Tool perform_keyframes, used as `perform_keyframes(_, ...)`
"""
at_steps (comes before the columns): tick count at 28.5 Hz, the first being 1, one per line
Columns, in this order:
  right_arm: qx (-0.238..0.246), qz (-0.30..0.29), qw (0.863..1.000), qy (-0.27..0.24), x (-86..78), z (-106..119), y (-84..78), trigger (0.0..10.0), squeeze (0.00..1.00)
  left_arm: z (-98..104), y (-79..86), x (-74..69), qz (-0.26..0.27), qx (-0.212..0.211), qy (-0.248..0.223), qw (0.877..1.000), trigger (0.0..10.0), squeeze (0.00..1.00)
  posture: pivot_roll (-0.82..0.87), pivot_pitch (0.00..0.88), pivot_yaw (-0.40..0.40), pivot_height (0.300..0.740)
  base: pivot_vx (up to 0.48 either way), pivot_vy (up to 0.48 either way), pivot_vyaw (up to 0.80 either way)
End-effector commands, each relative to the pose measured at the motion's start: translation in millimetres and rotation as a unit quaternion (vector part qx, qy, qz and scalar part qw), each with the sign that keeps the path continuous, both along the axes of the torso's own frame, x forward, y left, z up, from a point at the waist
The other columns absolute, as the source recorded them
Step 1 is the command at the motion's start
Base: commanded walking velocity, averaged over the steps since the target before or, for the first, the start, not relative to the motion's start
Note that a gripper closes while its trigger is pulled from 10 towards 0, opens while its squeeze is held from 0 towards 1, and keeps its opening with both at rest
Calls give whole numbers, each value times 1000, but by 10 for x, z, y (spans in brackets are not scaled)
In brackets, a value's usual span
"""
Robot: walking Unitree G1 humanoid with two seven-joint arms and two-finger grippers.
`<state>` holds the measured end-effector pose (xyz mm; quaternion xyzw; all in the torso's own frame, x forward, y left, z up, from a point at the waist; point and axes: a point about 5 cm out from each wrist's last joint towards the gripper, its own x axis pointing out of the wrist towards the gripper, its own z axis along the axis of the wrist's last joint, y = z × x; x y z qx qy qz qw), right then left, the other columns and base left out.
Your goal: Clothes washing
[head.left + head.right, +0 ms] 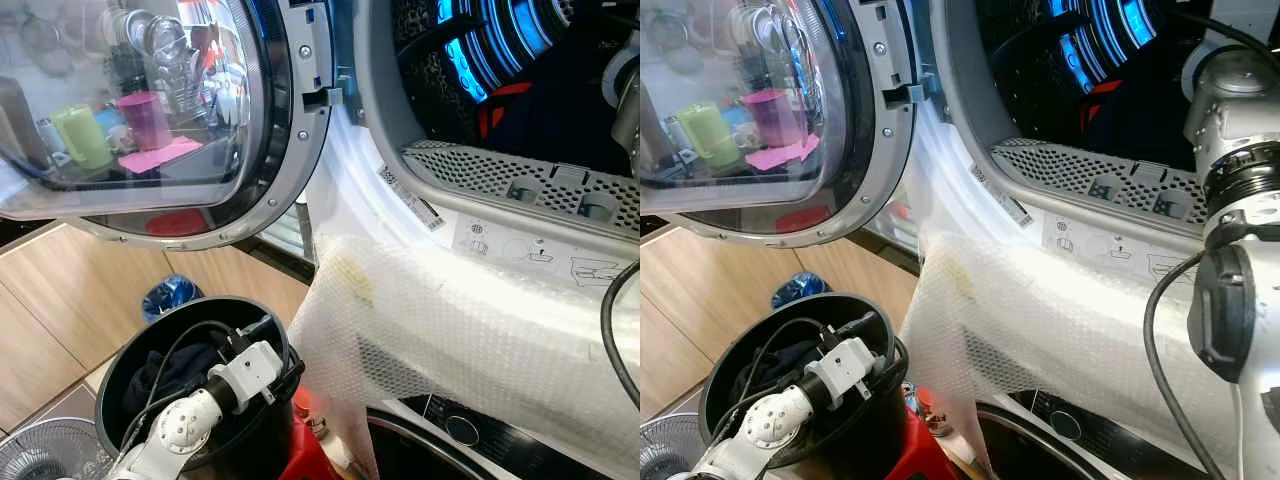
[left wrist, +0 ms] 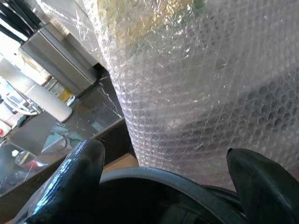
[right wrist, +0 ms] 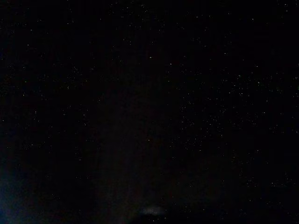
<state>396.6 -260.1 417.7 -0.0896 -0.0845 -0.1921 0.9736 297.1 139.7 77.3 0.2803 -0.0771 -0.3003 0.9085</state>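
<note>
The washing machine's round door (image 1: pixel 150 110) stands swung open at ten o'clock, and the dark drum (image 1: pixel 500 90) gapes at one o'clock. A sheet of bubble wrap (image 1: pixel 440 330) drapes over the machine's front below the drum's rim and hangs down toward five o'clock. At seven o'clock sits a black bucket (image 1: pixel 130 350) holding dark clothes (image 1: pixel 170 375). The left gripper (image 2: pixel 163 172) hovers over the bucket's rim just beside the wrap, its fingers (image 2: pixel 77 177) spread apart and holding nothing. The right arm (image 1: pixel 1235 200) reaches into the drum at three o'clock; whether its fingers are parted or closed cannot be told.
</note>
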Motion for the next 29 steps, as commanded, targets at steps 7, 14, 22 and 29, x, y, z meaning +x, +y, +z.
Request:
perform_keyframes(7,-2,-11,1000,-26,-123,210,-153,10000,1000,14,94,5,4,8,5,1000,10000,0,-52,0,162,740,0,0,0)
perform_keyframes(14,40,39,998,-36,-88,248,-9,10000,1000,18,75,18,-2,9,8,1000,10000,0,-68,0,175,740,0,0,0)
perform_keyframes(22,67,69,994,-49,-78,314,101,10000,1000,25,65,31,-5,9,9,1000,10000,0,-69,0,176,740,0,0,0)
perform_keyframes(29,66,94,992,-61,-83,426,249,10000,1000,23,58,31,-4,8,9,1000,10000,0,-77,0,179,740,0,0,0)
